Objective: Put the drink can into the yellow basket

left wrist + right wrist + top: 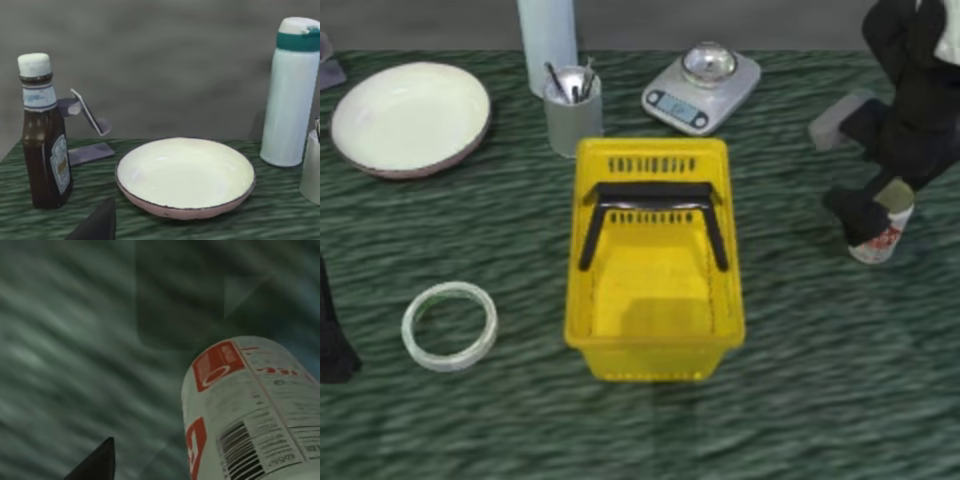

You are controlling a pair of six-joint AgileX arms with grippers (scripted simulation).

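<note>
Top view: my right AgileX arm is over at the right side of the table, its black right gripper (pixel 873 205) sitting right on top of the small white cylindrical drink can with the red label (pixel 882 236).
Can: standing on the green rippled tabletop (pixel 820 400), directly under and touching the gripper as far as I can see, dull top mostly hidden by it.
Grip state: honestly can't tell if the fingers are spread or pinched on the can, the black arm covers them.
Right wrist view: can (pixel 250 410) fills the near side, barcode and red patches showing, one dark fingertip (pixel 97 462) off to its side and apart from it.
Basket: bright yellow rectangular plastic basket with black handles (pixel 655 262) is well apart from the gripper, toward the table's middle.
Left arm: parked at the left table edge, left gripper (pixel 334 345) near a clear tape ring (pixel 449 325); can't tell its fingers either.
Left wrist view: cream shallow bowl with pinkish rim (pixel 185 176) ahead, brown sauce bottle (pixel 44 135) and white flask (pixel 291 92) beside it.
</note>
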